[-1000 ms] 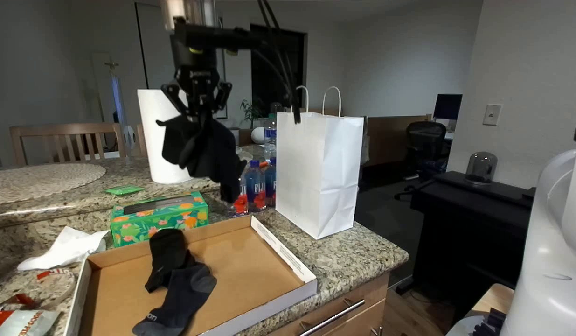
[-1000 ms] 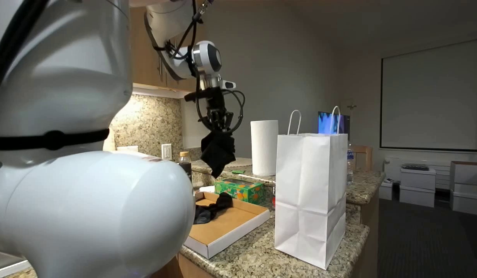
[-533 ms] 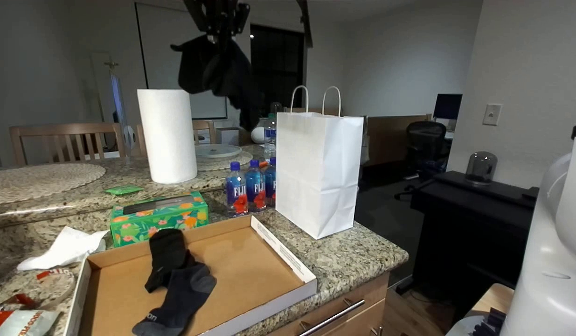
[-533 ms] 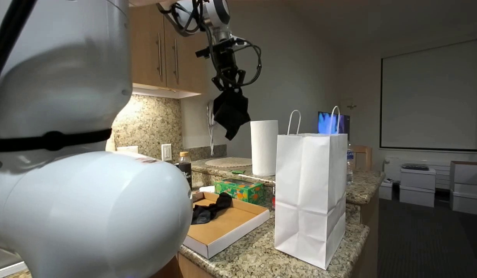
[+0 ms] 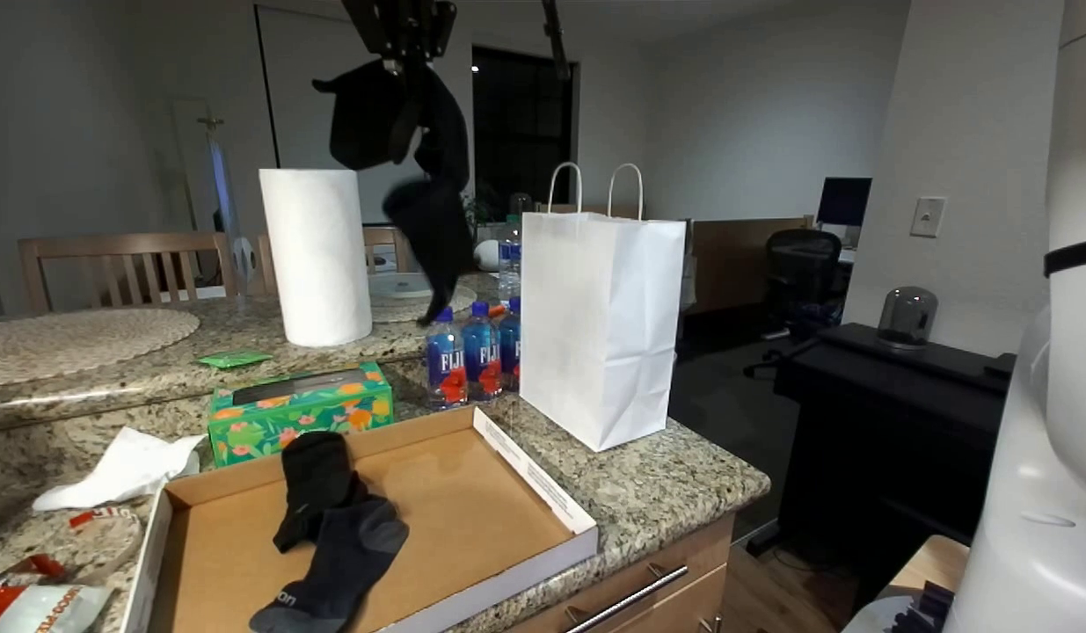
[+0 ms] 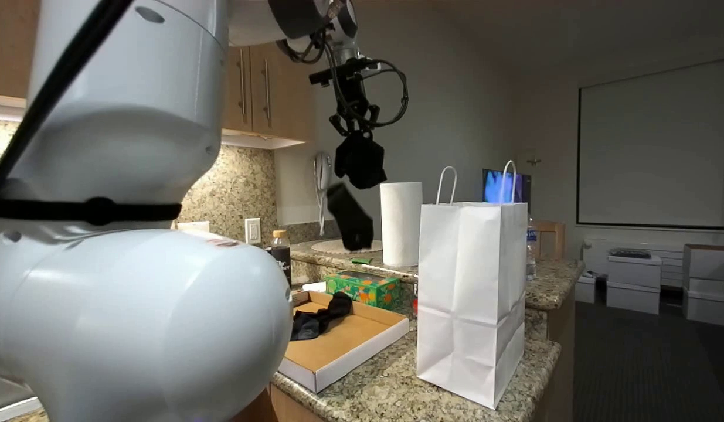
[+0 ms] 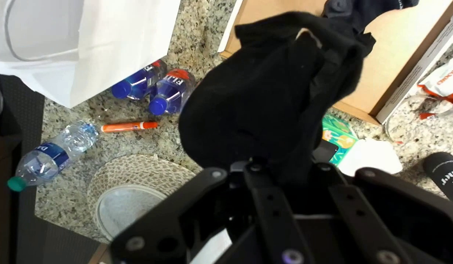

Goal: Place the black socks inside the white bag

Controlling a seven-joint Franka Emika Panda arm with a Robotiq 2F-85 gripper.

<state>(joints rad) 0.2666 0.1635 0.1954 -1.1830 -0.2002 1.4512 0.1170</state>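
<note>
A black sock (image 6: 351, 218) has dropped below the rest within the last half second: the cloth was a compact clump then, and now this piece shows beneath it, left of the white bag (image 5: 600, 330) in both exterior views. It is blurred, and I cannot tell whether it is falling free or dangling by an end. Above it, the bunch of socks (image 6: 360, 161) is still gripped by the gripper (image 7: 290, 171), its jaws closed on the cloth. The gripper has risen over the past second and now holds the bunch higher than the bag's rim, but left of it, not over the opening. The bag has not moved and stands upright. Two dark socks (image 5: 331, 527) lie as before in the cardboard tray (image 5: 455, 519), also left of the bag.

This looks like the carry toward the bag, with a loss threatening: if the low sock comes away here, it will likely land by the water bottles (image 5: 483, 352) beside the bag, or in the tray. The bunch needs moving sideways until it is above the bag's mouth.
</note>
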